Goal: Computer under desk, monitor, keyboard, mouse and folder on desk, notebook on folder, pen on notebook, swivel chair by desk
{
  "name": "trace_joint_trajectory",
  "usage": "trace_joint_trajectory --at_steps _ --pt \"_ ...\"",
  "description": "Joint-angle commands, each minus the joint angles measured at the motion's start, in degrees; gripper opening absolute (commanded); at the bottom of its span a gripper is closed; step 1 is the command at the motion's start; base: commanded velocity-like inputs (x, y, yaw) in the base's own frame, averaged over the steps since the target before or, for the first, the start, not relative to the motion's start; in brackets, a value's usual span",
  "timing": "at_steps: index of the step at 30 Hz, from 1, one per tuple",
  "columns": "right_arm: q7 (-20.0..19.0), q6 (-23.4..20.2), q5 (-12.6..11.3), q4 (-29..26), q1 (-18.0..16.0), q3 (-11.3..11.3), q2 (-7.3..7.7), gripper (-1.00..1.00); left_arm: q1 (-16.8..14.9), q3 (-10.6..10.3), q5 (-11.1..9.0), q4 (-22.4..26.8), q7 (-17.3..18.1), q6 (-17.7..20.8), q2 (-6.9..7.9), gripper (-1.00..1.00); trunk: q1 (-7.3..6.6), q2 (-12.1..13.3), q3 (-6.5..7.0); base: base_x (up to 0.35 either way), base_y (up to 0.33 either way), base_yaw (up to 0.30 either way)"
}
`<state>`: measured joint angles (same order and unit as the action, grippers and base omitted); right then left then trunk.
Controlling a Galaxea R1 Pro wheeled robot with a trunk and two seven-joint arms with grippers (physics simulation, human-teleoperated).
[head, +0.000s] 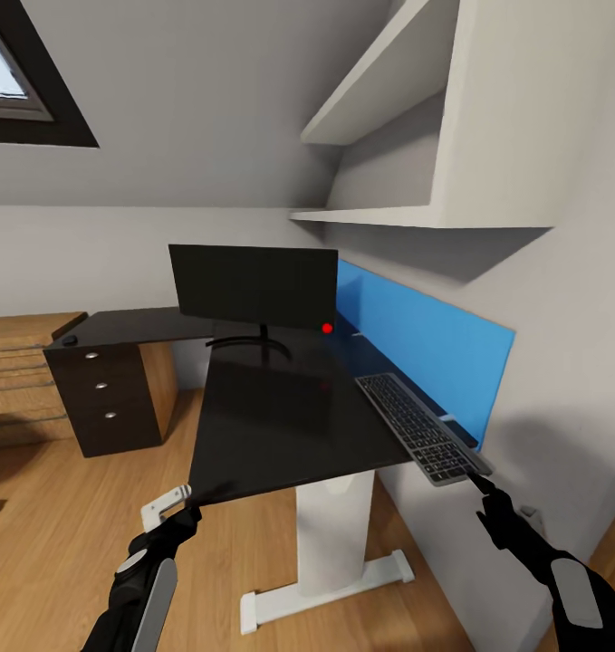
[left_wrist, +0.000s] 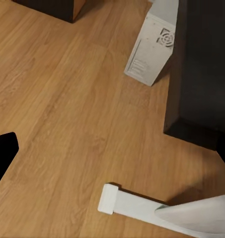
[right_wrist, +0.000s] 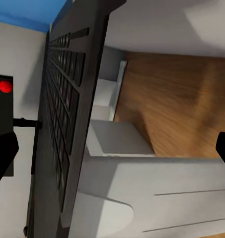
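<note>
1. We see the keyboard (head: 423,427) on the surface's (head: 271,426) right near corner, its near end overhanging the edge, right and nearer of the monitor (head: 253,286); our right gripper (head: 485,490) is at that near end, but we cannot tell whether its fingers pinch it or are spread.
2. The monitor stands at the far side, so that part looks done.
3. The white computer (left_wrist: 151,48) stands on the floor beside the dark surface edge, seemingly under it.
4. A small dark object (head: 70,340), possibly the mouse, sits on the far left end, well apart from the keyboard.
5. Our left gripper (head: 173,503) hangs below the near edge; its finger state is unclear.
6. We judge folder, notebook, pen and chair remain.

Glossy black desk (head: 280,426), matt wooden floor (left_wrist: 67,99)
</note>
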<state>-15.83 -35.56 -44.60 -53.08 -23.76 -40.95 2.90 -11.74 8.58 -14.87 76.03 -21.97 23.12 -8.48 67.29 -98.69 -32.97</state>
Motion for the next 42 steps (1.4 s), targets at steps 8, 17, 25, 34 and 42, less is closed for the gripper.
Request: trace_joint_trajectory --at_steps 8,17,25,34,42 --pt "-0.2 -0.4 0.0 0.0 -0.1 -0.2 -0.01 1.0 0.0 -0.6 -0.6 0.0 -0.3 0.2 0.0 1.0 0.0 0.0 -0.06 0.11 0.088 0.0" --pt "-0.1 -0.4 0.0 0.0 -0.1 -0.2 0.0 1.0 0.0 -0.8 -0.6 0.0 -0.3 0.2 0.01 1.0 0.0 0.0 -0.06 0.013 0.01 0.0" --pt "-0.2 -0.4 0.0 0.0 -0.1 -0.2 0.01 1.0 0.0 -0.8 -0.6 0.0 -0.4 0.1 0.01 1.0 0.0 0.0 -0.06 0.045 0.011 0.0" --pt "-0.2 -0.4 0.0 0.0 -0.1 -0.2 0.01 1.0 0.0 -0.8 -0.6 0.0 -0.4 0.1 0.0 1.0 0.0 0.0 -0.06 0.179 0.067 0.0" --pt "-0.2 -0.4 0.0 0.0 -0.1 -0.2 0.01 1.0 0.0 -0.8 -0.6 0.0 -0.4 0.2 0.03 1.0 0.0 0.0 -0.06 0.02 0.007 0.0"
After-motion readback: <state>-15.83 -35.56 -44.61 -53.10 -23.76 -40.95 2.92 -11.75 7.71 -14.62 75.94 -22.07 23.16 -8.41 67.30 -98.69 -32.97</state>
